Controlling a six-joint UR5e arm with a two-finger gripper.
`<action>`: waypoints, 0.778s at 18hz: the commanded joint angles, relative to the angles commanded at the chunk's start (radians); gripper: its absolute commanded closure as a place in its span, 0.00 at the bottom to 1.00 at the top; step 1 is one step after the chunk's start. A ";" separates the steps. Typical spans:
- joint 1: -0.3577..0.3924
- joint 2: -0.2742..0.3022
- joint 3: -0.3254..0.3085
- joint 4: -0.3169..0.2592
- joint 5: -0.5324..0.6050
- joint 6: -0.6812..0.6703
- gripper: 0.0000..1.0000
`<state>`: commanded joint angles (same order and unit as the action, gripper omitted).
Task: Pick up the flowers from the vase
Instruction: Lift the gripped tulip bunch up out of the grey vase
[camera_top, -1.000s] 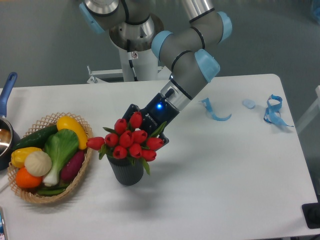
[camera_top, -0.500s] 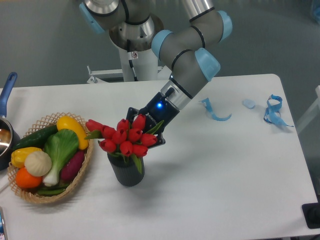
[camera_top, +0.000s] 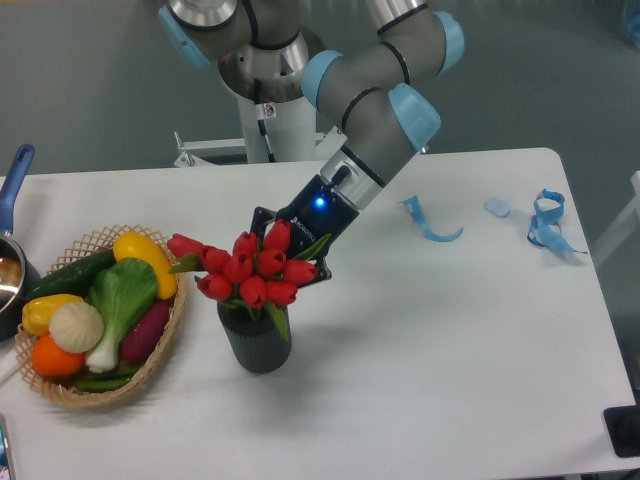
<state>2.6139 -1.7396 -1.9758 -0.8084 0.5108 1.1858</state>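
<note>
Since a second ago the flowers (camera_top: 250, 268) have shifted: the bunch of red tulip heads then sat low and spread over the mouth of the vase (camera_top: 256, 343), and now it stands higher and leans up and to the left, with one bloom reaching out toward the basket (camera_top: 170, 345). Over the last half second the change is small; the bunch has risen only slightly and the arm (camera_top: 372, 110) has drawn up and back a little. The vase has not moved.

The gripper (camera_top: 287, 250) sits just behind the tulips, its dark body with a blue light angled down from the upper right. Its fingertips are hidden by the blooms, so whether they are spread or pinching the stems cannot be told.

The flowers are still in the vase: green stems and a leaf run down from the heads into its round mouth. The long axis of the bunch runs from the vase mouth at the lower right up to the blooms at the upper left, tilted away from upright, heads pointing toward the basket side.

The vase stands upright on the white table (camera_top: 420, 380), just right of the basket of vegetables. Blue ribbon scraps (camera_top: 545, 225) lie well apart at the table's far right, and a pan with a blue handle (camera_top: 12, 180) shows at the left edge.
</note>
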 joint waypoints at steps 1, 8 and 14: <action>0.002 0.002 0.000 0.002 0.000 -0.006 0.82; 0.008 0.020 0.006 0.002 -0.002 -0.032 0.82; 0.034 0.054 0.009 0.003 -0.017 -0.077 0.82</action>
<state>2.6476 -1.6859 -1.9666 -0.8053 0.4940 1.1091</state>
